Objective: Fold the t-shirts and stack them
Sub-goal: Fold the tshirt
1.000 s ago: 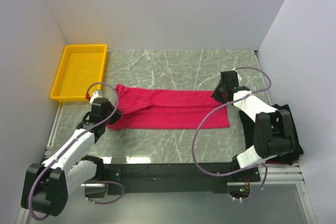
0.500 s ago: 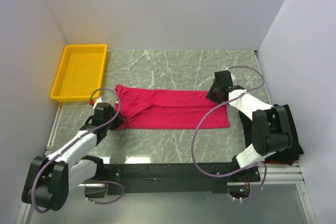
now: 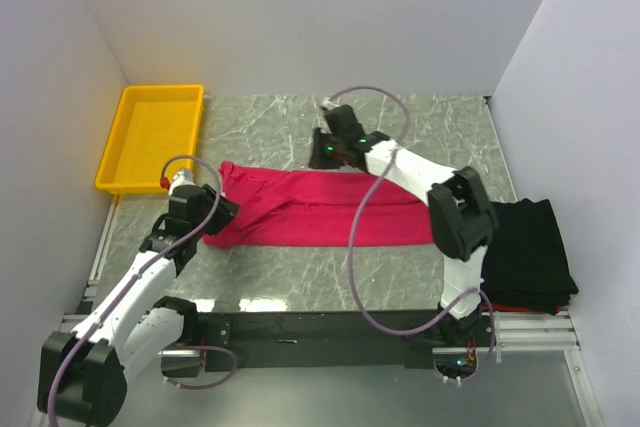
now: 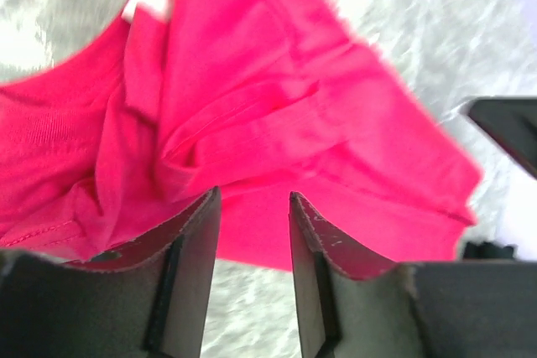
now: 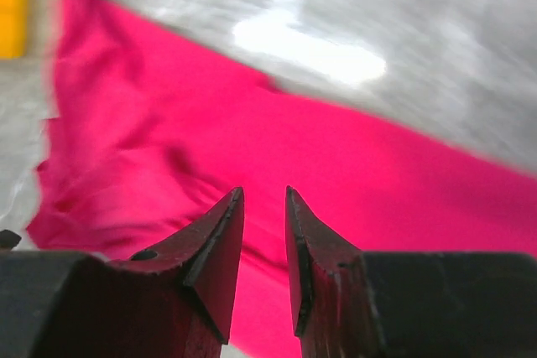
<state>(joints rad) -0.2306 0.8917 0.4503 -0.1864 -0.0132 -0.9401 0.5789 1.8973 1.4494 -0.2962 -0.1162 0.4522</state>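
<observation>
Tray [image 3: 150, 137] sat at upper left, left fingers [image 3: 222, 215] slightly apart and empty at pink shirt's [image 3: 330, 215] left end, shirt lay as a long band across table [image 3: 420, 127] centre, right fingers [image 3: 322, 154] narrowly apart, empty, by its upper edge, black shirt [image 3: 530, 252] at lower right.

arms: left arm [image 3: 140, 282], right arm [image 3: 415, 169], white shells with black joints
cables [image 3: 352, 262]: mauve, looped loose off each
claws: left claw [image 4: 254, 199] and right claw [image 5: 264, 194] were matte black wedges
</observation>
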